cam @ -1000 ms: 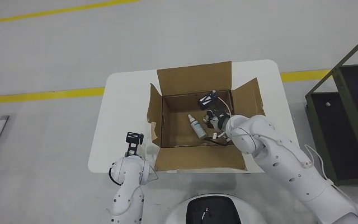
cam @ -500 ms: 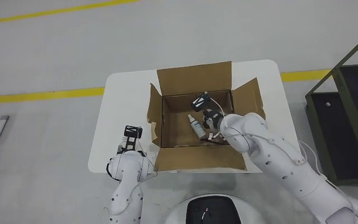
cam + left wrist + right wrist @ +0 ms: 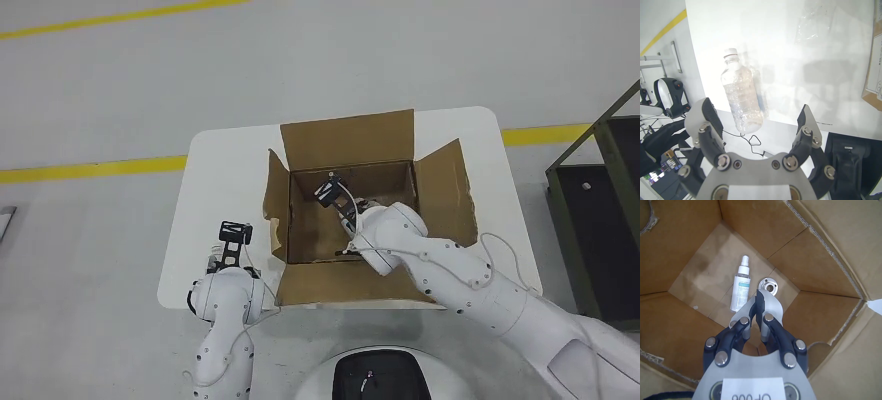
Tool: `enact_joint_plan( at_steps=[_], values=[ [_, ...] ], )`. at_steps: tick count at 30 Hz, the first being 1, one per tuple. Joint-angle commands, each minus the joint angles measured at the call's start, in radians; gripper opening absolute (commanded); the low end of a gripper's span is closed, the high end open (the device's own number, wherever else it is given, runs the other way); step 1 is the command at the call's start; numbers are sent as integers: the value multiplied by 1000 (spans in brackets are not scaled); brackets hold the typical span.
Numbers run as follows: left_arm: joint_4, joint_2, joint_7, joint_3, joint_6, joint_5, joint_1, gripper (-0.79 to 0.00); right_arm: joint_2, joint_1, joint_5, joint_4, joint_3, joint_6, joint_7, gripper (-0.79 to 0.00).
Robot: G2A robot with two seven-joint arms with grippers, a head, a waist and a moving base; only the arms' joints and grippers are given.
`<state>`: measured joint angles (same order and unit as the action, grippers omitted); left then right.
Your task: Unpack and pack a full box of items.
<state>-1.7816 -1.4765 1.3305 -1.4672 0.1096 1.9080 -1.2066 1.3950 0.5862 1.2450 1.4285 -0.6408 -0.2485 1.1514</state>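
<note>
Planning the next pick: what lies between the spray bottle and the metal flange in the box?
Only a narrow strip of bare box floor, seen in the right wrist view; spray bottle and metal flange lie apart.

Left hand (image 3: 756, 106) spread wide, right hand (image 3: 758, 295) pinched closed

Bright overhead light. The white tabletop (image 3: 772, 37) glares blank in the left wrist view (the clear bottle (image 3: 740, 91) half washes out), soft grey shadows across it; both wrist views bow at the edges.
</note>
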Motion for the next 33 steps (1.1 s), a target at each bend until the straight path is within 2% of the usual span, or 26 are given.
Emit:
enact_joint_plan(
  at_steps=[1,2,3,8,9,18,25,26,28,29,33],
  values=[
    [0,0,0,0,0,0,0,0,0,0,0,1,0,1,0,-785],
    [0,0,0,0,0,0,0,0,0,0,0,1,0,1,0,-739],
    [0,0,0,0,0,0,0,0,0,0,0,1,0,1,0,-520],
    [0,0,0,0,0,0,0,0,0,0,0,1,0,1,0,-520],
    [0,0,0,0,0,0,0,0,0,4,0,0,-1,1,-7,0],
    [0,0,0,0,0,0,0,0,-6,70,42,18,-57,2,-30,0],
    [0,0,0,0,0,0,0,0,22,53,57,-54,-32,23,-49,0],
    [0,0,0,0,0,0,0,0,28,51,46,-70,-28,22,-54,-62],
    [0,0,0,0,0,0,0,0,39,46,29,-102,-22,24,-66,-274],
    [0,0,0,0,0,0,0,0,44,44,20,-116,-20,24,-69,-416],
    [0,0,0,0,0,0,0,0,63,35,9,-163,-10,28,-80,-449]
  ],
)
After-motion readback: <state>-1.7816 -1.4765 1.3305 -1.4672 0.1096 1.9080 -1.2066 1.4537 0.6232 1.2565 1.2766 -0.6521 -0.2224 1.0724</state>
